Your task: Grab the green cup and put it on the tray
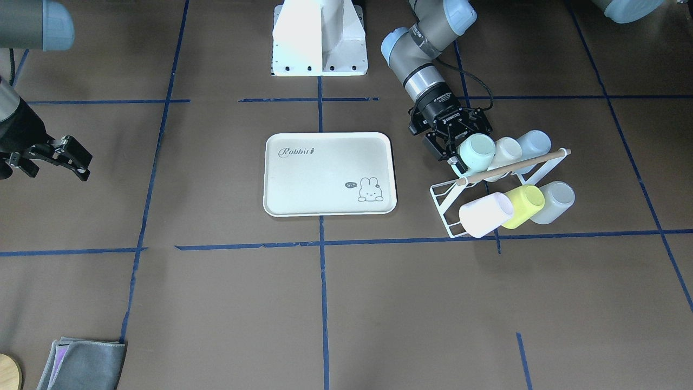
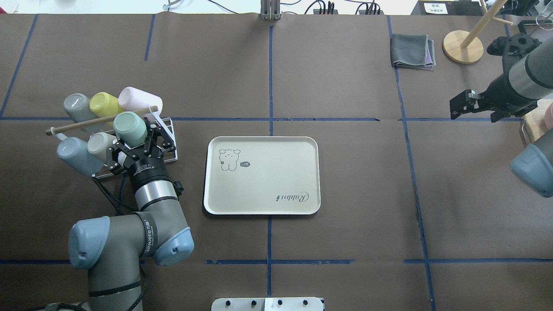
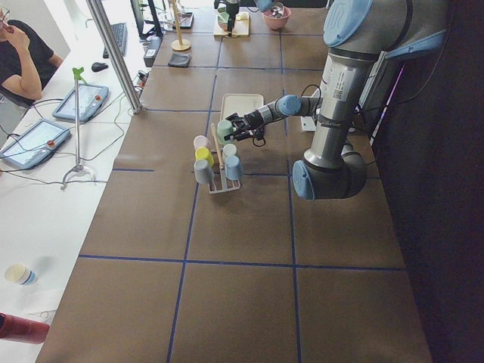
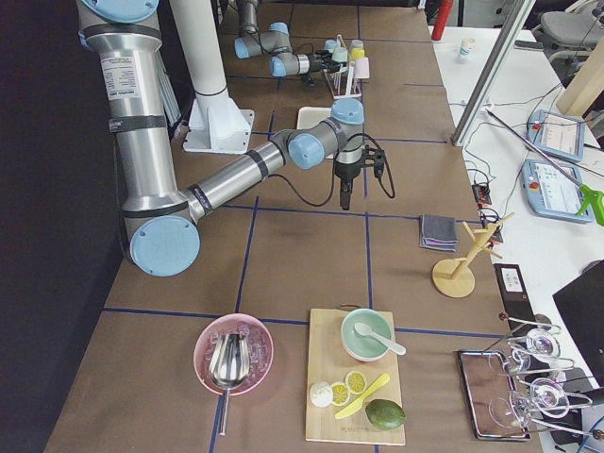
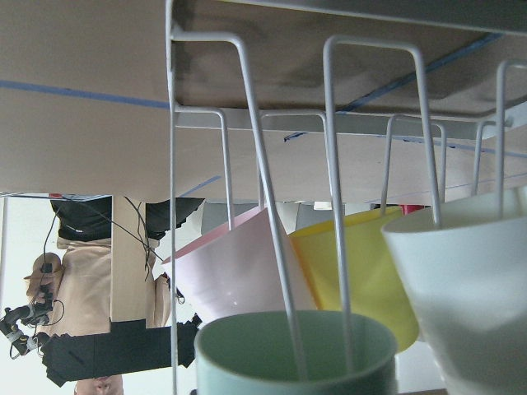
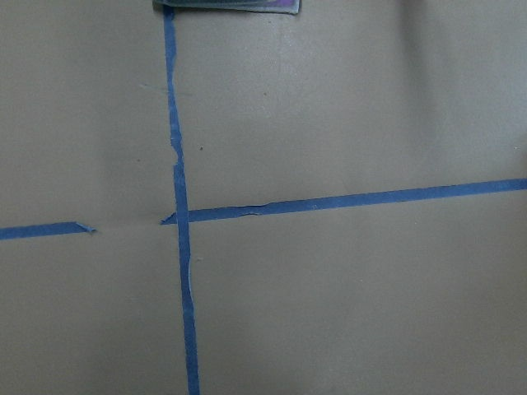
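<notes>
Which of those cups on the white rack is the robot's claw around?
The pale mint-green cup, at the end of the rack nearest the tray. The left gripper has its fingers either side of this one only.

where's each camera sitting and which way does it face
Overhead: behind the base, looking down; left arm view-left, left tool at the green cup.
Front-facing: across the table, facing the base; right tool view-left.
Exterior left: table end; left arm near.
Exterior right: opposite end; right arm near.
Left wrist: among the rack wires; no body.
Right wrist: down at taped table; no body.
Shared: overhead and front-facing both show the tray.
</notes>
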